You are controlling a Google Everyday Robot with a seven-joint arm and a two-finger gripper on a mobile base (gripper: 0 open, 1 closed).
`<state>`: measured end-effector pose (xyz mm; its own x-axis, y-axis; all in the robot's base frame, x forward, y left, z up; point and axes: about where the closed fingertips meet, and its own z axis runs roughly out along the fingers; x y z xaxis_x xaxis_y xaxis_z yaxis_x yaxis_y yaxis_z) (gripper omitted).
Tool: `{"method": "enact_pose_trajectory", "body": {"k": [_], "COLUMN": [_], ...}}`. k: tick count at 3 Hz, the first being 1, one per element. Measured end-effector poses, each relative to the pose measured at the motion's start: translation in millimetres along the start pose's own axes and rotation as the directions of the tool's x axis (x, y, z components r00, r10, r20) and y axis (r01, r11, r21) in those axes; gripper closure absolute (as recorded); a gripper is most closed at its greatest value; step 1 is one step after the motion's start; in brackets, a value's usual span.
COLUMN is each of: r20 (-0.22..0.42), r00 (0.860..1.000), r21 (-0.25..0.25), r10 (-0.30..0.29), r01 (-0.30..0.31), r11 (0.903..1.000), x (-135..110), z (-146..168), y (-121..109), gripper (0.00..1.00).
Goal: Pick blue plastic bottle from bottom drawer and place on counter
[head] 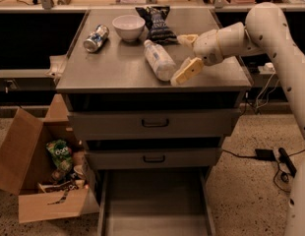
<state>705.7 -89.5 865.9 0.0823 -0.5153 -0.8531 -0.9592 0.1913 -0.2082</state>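
Blue plastic bottle (159, 60) lying on counter (115, 70), gripper (183, 57) spread beside it

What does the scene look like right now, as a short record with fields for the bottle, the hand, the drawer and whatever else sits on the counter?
target: blue plastic bottle lying on its side on the counter, cap toward the back
robot: hand open, just right of the bottle, not closed on it
drawer: bottom drawer pulled open
also on counter: can on its side, white bowl, dark snack bag
floor: open cardboard box left of the cabinet
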Motion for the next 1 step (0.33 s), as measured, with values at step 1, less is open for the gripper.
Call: {"method": "enact_pose_trajectory", "body": {"k": [1], "r20": [0.0], "r00": [1.0], "r21": [0.0], "r10": [0.0], "r01": [0.0], "r11": [1.0], "x": [0.0], "z": [0.0], "y": [0.0], "gripper": [0.0]}}
